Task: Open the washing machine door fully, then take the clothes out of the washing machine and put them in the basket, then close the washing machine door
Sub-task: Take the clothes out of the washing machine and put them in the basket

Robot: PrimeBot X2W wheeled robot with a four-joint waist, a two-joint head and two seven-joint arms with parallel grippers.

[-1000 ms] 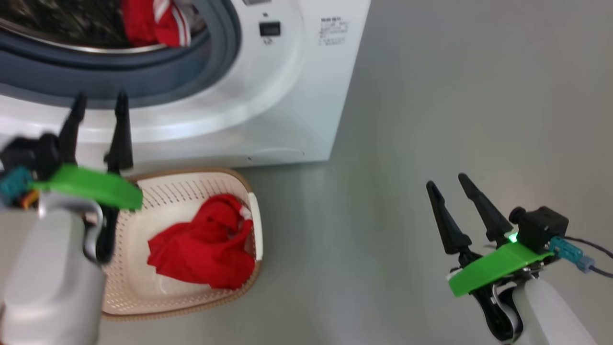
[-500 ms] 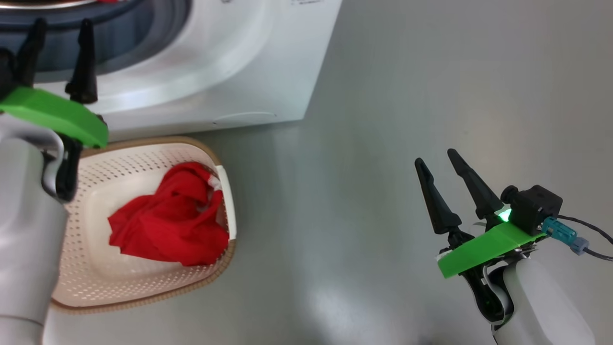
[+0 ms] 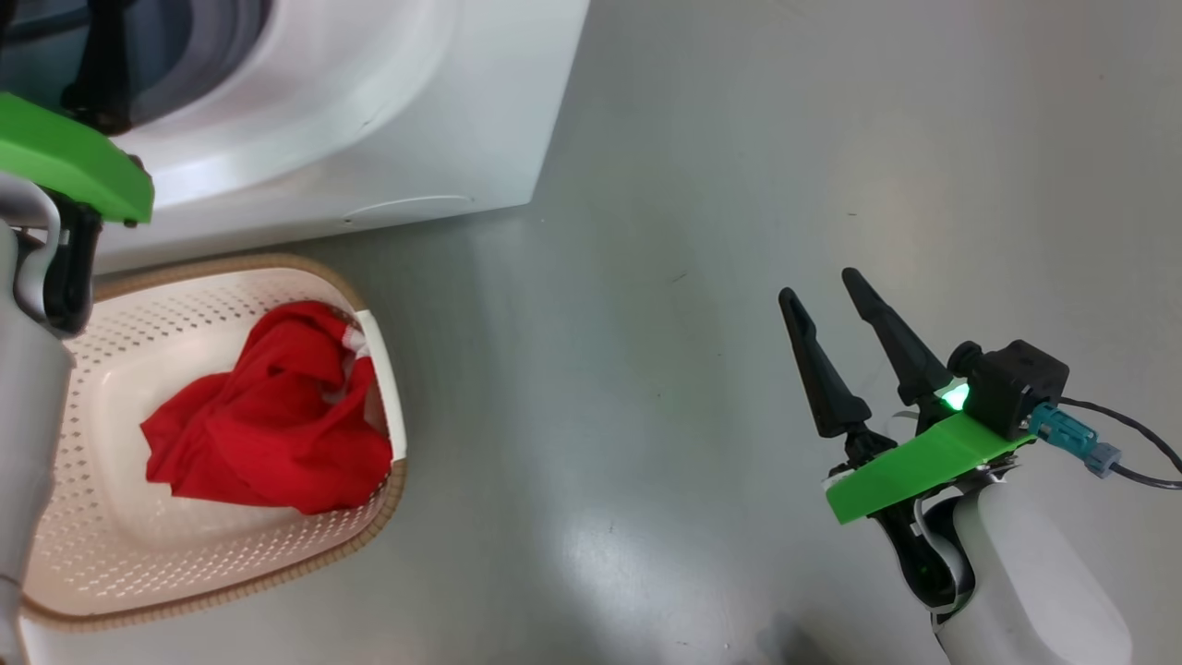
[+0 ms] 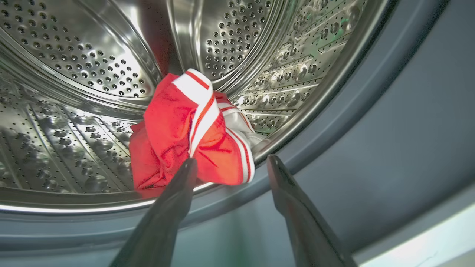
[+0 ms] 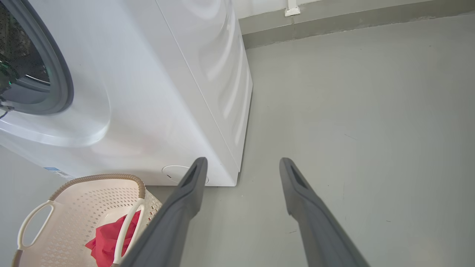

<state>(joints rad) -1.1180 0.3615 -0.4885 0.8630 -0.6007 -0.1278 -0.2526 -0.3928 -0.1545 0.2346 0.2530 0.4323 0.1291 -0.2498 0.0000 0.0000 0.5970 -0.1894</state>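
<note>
I have the left pincer (image 4: 228, 163) spread wide at the mouth of the washing machine (image 5: 156, 92), its tips just short of the red clothes (image 4: 185, 137) bunched against the drum's (image 4: 92, 66) lower front edge. It looks soft, light and limp, so I judge a pinch on the thick striped fold nearest me should hold. Another red piece (image 3: 268, 425) already lies in the basket (image 3: 102, 573) below. My right pincer (image 3: 836, 323) hangs open and empty over the floor (image 3: 739, 185).
</note>
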